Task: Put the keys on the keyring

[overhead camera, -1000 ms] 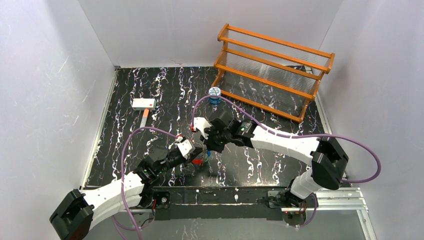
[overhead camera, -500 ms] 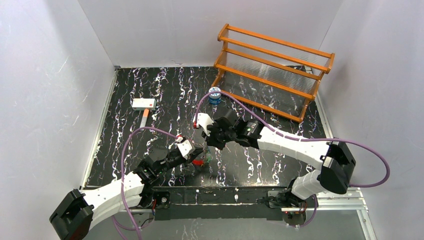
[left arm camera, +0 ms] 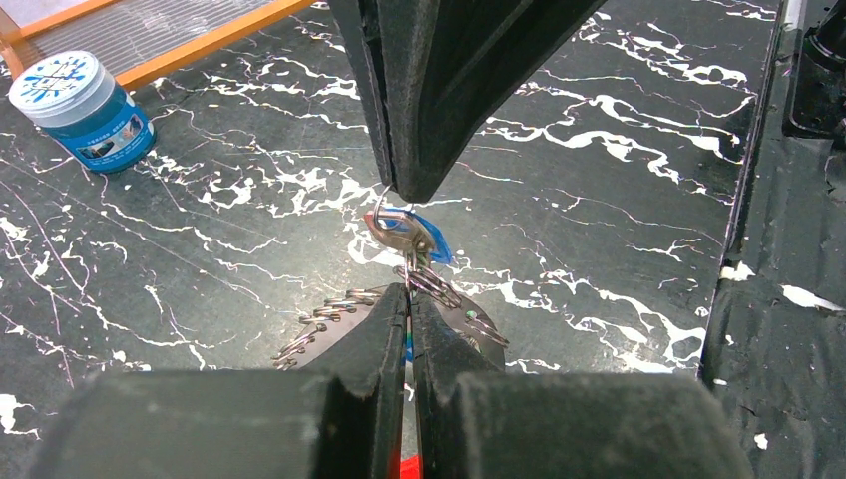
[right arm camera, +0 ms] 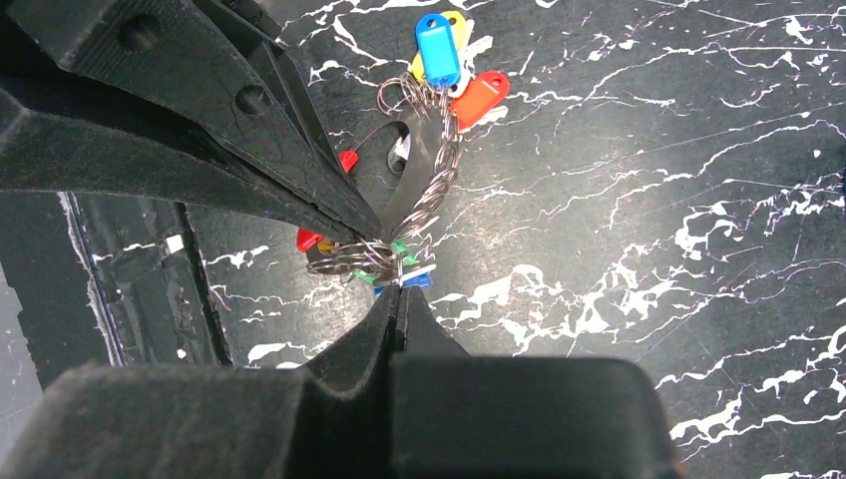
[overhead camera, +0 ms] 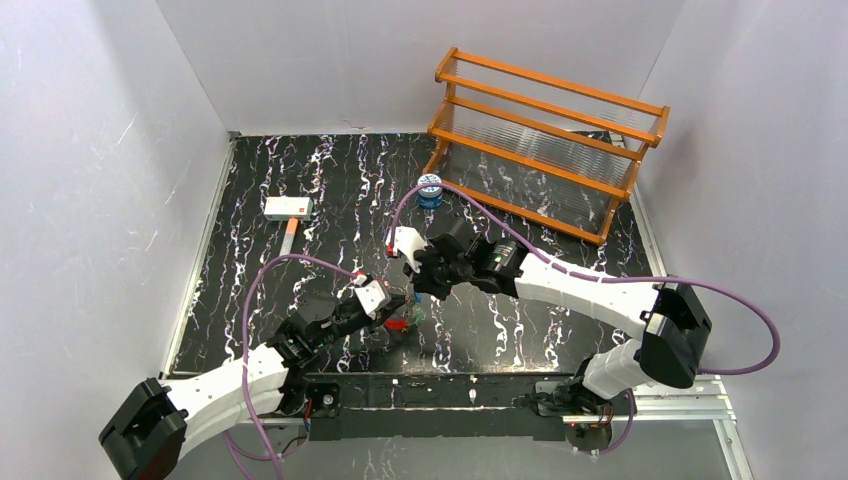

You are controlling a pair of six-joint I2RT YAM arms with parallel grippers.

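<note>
Pinching tight, the left gripper (left arm camera: 407, 291) holds the keyring (left arm camera: 444, 289) over the table (left arm camera: 599, 150). The right gripper (right arm camera: 399, 296) is closed too, gripping one key (right arm camera: 405, 276) at the ring, with other keys (right arm camera: 439, 50) bunched close by.

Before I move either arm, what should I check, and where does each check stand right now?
1. Left gripper shut on the keyring: ok, the wire coils pass between its tips.
2. Right gripper shut on the blue key: ok, it pinches the key's top end.
3. Blue key threaded onto the keyring: cannot tell; the coils and fingertips hide the join.
4. Bundle lifted off the table: ok, it hangs clear from the grippers.
5. Tin apart from both grippers: ok, it stands off to the side by the rack.
</note>
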